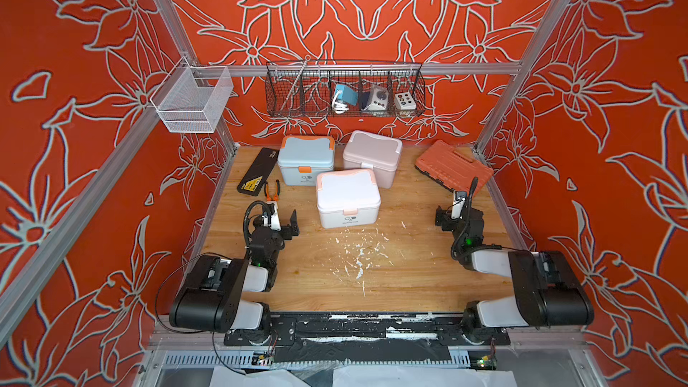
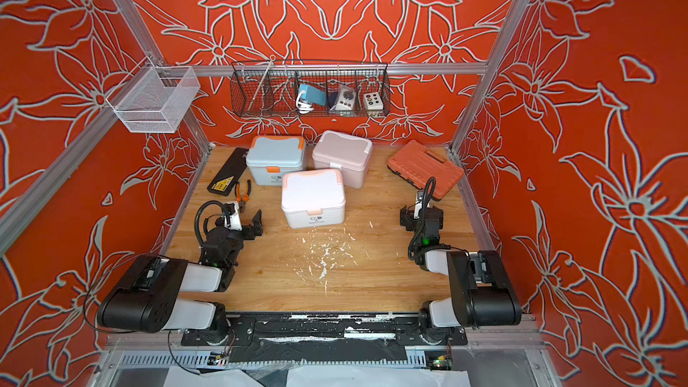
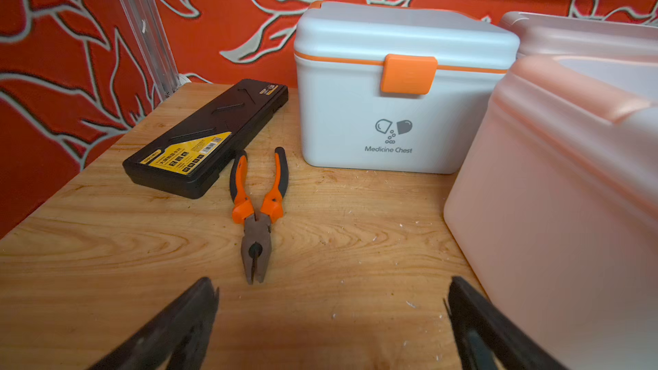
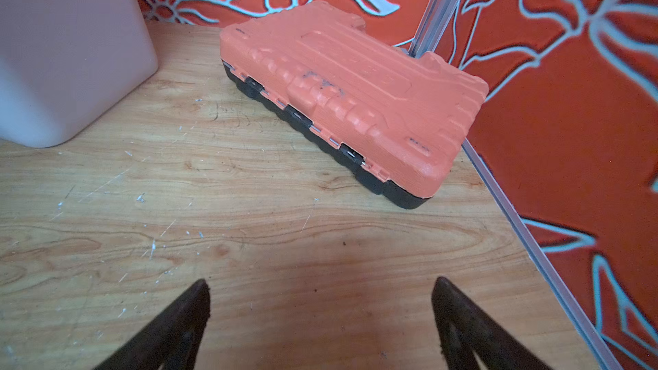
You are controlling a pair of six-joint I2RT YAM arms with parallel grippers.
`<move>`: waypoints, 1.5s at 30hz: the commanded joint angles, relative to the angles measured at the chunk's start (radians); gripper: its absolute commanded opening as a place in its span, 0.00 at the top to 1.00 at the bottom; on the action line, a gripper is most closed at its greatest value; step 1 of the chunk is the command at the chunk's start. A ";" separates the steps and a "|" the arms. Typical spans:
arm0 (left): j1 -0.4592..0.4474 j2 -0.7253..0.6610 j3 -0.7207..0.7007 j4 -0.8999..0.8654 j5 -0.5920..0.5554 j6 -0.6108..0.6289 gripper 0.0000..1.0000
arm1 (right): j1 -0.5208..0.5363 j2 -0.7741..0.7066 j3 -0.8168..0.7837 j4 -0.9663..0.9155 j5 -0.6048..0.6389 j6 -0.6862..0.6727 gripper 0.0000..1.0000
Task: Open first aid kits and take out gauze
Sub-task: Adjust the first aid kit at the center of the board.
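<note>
Three first aid kits stand shut at the back of the wooden table: a blue-grey one with orange trim (image 1: 306,160) (image 2: 275,160) (image 3: 391,101), a pale pink one (image 1: 372,156) (image 2: 342,156) (image 4: 64,48), and in front of them a white one with peach trim (image 1: 348,197) (image 2: 313,197) (image 3: 552,208). No gauze is in view. My left gripper (image 1: 281,217) (image 2: 242,219) (image 3: 333,284) hovers open and empty to the left of the white kit. My right gripper (image 1: 458,214) (image 2: 421,215) (image 4: 321,282) is open and empty over bare table at the right.
Orange-handled pliers (image 1: 271,190) (image 3: 258,208) and a flat black case with a yellow label (image 1: 258,172) (image 3: 206,137) lie ahead of the left gripper. A ribbed orange tool case (image 1: 452,165) (image 4: 356,94) lies back right. A black wire basket (image 1: 344,94) and a white mesh basket (image 1: 193,100) hang on the frame.
</note>
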 commanded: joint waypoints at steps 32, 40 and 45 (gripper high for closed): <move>-0.004 0.006 0.008 0.016 -0.005 0.007 0.02 | -0.002 -0.010 -0.002 0.010 -0.037 -0.022 0.03; -0.066 -0.319 0.069 -0.348 -0.160 -0.030 0.02 | 0.048 -0.192 0.002 -0.147 0.006 -0.052 0.03; -0.133 -0.491 0.078 -0.396 -0.181 -0.101 0.02 | 0.064 -0.361 0.070 -0.367 -0.025 0.019 0.03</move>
